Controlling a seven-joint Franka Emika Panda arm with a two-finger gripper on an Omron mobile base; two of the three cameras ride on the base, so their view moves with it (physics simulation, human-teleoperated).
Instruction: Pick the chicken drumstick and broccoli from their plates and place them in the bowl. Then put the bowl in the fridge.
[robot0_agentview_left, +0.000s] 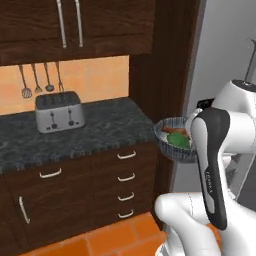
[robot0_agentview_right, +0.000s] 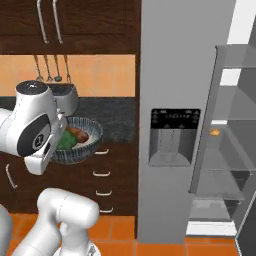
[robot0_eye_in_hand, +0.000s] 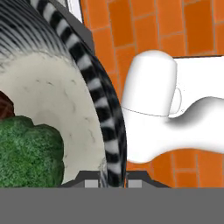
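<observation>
Standing open at the right of the right base view, the fridge (robot0_agentview_right: 190, 115) is showing its dispenser panel (robot0_agentview_right: 172, 136) on the near door and pale inner shelves (robot0_agentview_right: 225, 165) beyond it, so the step in hand looks to be carrying the loaded bowl across to one of those shelves. Doing this well is going to mean keeping the bowl (robot0_agentview_right: 80, 142) level while the arm is swinging right, since it is being held by one side of its rim alone and any tilt could be spilling the food; it also means clearing the edge of the near door before lowering onto a shelf. The bowl is hanging in the air in front of the dark drawers (robot0_agentview_left: 125, 177), beside the granite counter (robot0_agentview_left: 75, 135) with the toaster (robot0_agentview_left: 59, 111), and it is already carrying both the broccoli (robot0_agentview_left: 179, 141) and the chicken drumstick (robot0_agentview_left: 176, 131), lying touching each other inside. The gripper (robot0_eye_in_hand: 111, 177) is clamped nearly shut on the ribbed rim, one finger inside and one outside, as the hand view is showing up close along with the speckled inside and the orange floor tiles (robot0_eye_in_hand: 148, 30) far below. The left base view is showing the counter side; the right base view is giving the fridge interior.
</observation>
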